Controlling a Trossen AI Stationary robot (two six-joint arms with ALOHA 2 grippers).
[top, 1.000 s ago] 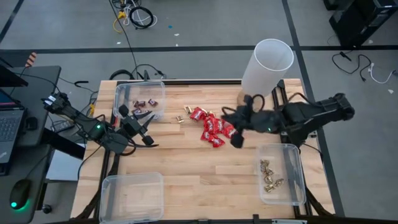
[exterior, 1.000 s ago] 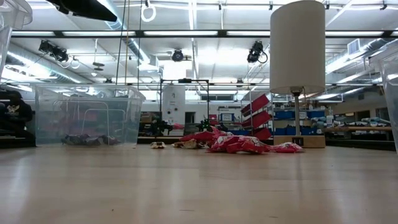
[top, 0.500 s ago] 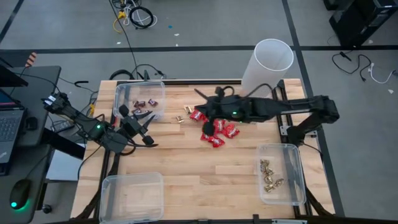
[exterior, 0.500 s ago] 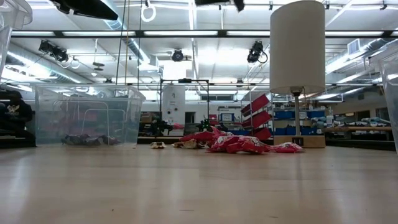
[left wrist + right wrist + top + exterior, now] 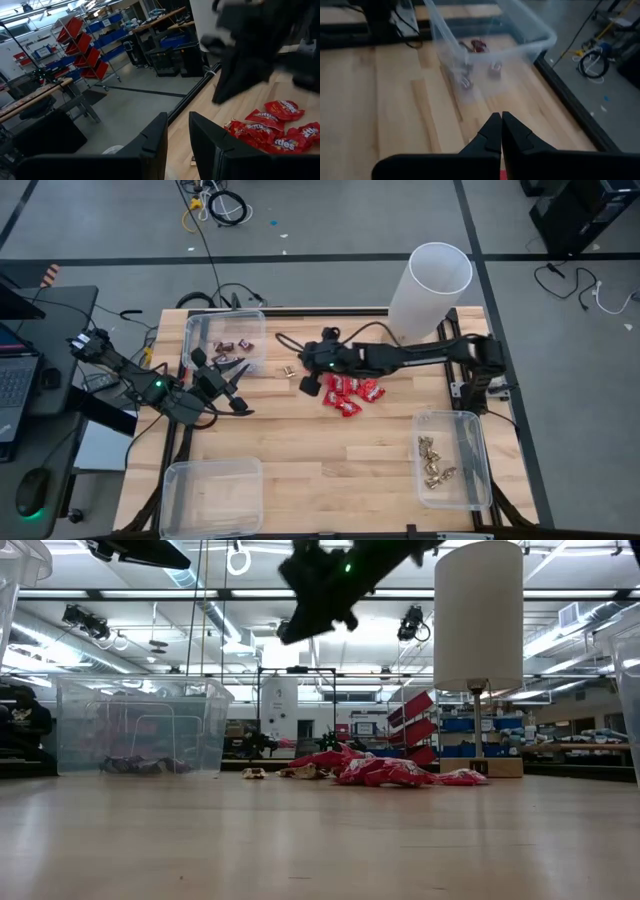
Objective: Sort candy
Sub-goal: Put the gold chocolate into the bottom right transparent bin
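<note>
Red candy packets (image 5: 350, 390) lie in a heap on the table's middle, also seen in the low view (image 5: 385, 772) and the left wrist view (image 5: 270, 130). A few gold pieces (image 5: 288, 370) lie just left of them. Dark mini bars (image 5: 235, 345) rest in the far-left clear bin (image 5: 200, 330). My right gripper (image 5: 307, 386) hangs shut and empty above the table, between the gold pieces and the red heap; the low view shows it (image 5: 285, 635) well clear of the wood. My left gripper (image 5: 238, 388) waits open by the far-left bin, its fingers (image 5: 150, 145) apart with nothing between them.
A tall white cylinder (image 5: 430, 285) stands at the far right. A clear bin (image 5: 470, 430) at the near right holds gold pieces. Another clear bin (image 5: 180, 480) sits at the near left. Bare wood lies in front of the candy heap.
My right gripper has swept from over the right side of the red heap toward the table's left edge, sinking as it went, and now hangs left of the heap. The arm has stretched out across the table. The candy has not moved.
</note>
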